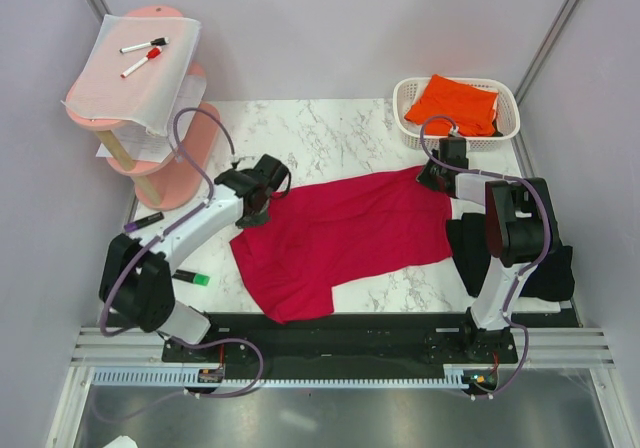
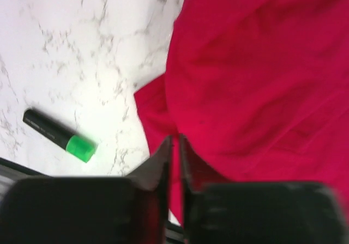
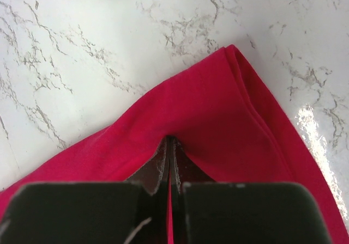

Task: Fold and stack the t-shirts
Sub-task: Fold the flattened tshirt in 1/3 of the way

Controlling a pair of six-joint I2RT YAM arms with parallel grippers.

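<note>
The crimson red t-shirt (image 1: pixel 340 233) (image 2: pixel 256 75) (image 3: pixel 218 124) lies spread across the marble table. My left gripper (image 1: pixel 268 184) (image 2: pixel 175 139) hovers at the shirt's far left corner, open by a narrow gap, and the cloth under it lies flat. My right gripper (image 1: pixel 437 176) (image 3: pixel 171 140) is shut on the shirt's far right corner, and the fabric tents up to its tips. The orange t-shirt (image 1: pixel 455 103) sits in the white basket (image 1: pixel 508 118). What looks like the black t-shirt (image 1: pixel 462 243) lies partly hidden behind the right arm.
A green-capped black marker (image 1: pixel 192 279) (image 2: pixel 60 136) lies on the table left of the red shirt, and another marker (image 1: pixel 150 221) lies further back. A pink tiered stand (image 1: pixel 175 168) at the back left holds a white sheet with marker pens.
</note>
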